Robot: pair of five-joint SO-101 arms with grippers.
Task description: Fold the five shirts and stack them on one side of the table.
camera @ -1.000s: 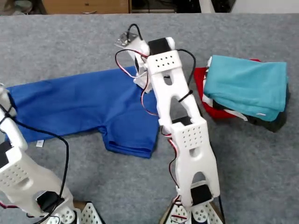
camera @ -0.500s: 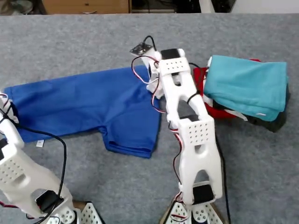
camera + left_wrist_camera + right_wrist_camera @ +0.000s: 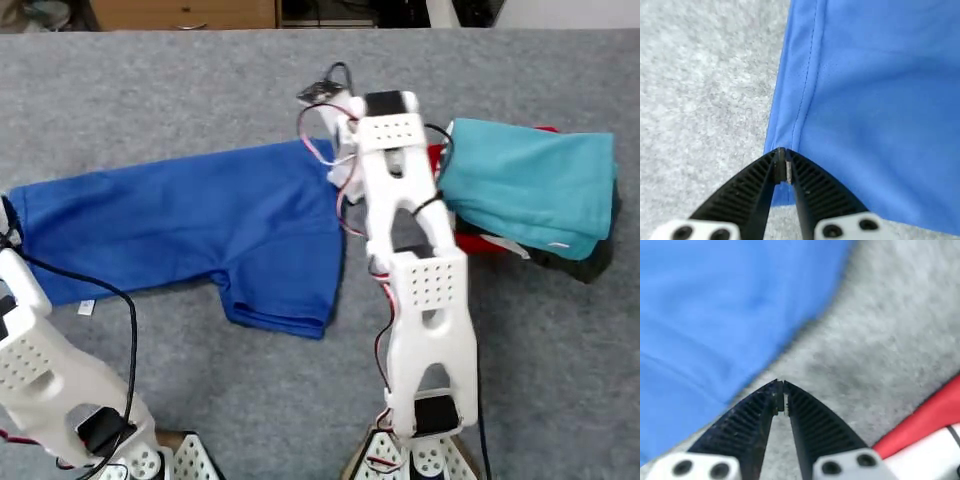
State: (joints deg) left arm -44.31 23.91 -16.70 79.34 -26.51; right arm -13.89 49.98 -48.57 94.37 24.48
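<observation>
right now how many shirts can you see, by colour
blue shirt, folded in half lengthwise: 1
teal shirt, top of the stack: 1
red shirt, under the teal: 1
dark shirt, bottom of the stack: 1
total: 4 shirts that can be told apart; a white strip in the stack may or may not be another one
</observation>
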